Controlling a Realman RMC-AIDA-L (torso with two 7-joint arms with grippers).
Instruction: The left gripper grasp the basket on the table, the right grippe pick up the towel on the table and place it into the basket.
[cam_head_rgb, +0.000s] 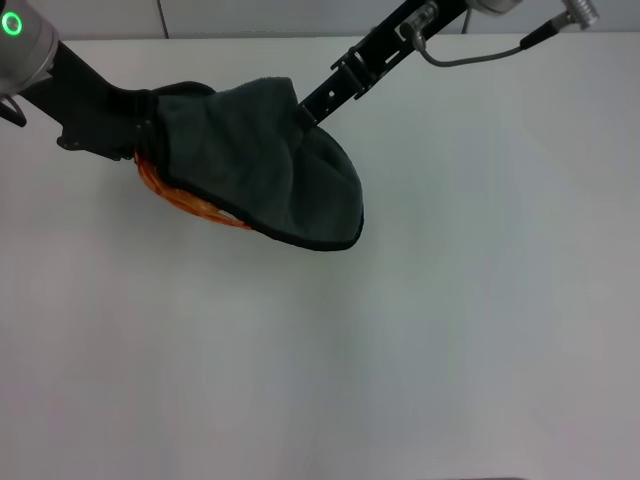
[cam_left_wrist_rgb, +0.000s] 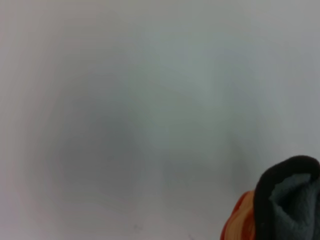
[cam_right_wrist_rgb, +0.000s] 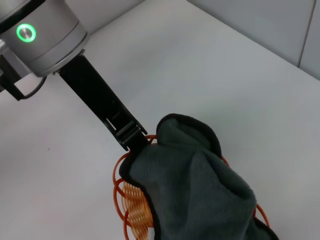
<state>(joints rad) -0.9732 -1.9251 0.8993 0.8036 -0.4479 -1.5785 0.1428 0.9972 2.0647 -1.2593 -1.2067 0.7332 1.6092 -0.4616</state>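
The big dark towel (cam_head_rgb: 258, 160) lies over the orange basket (cam_head_rgb: 185, 203) and hides most of it, at about ten o'clock above the white table (cam_head_rgb: 450, 300). The left gripper (cam_head_rgb: 140, 135) meets the basket's rim at nine o'clock; its jaws are closed on it. The right gripper (cam_head_rgb: 303, 112) reaches the towel from one o'clock, its tips hidden in the cloth.

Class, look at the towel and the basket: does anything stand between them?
Nothing visible does. The towel already drapes straight over the basket, with the right gripper at its far edge and the left gripper at the basket's rim.
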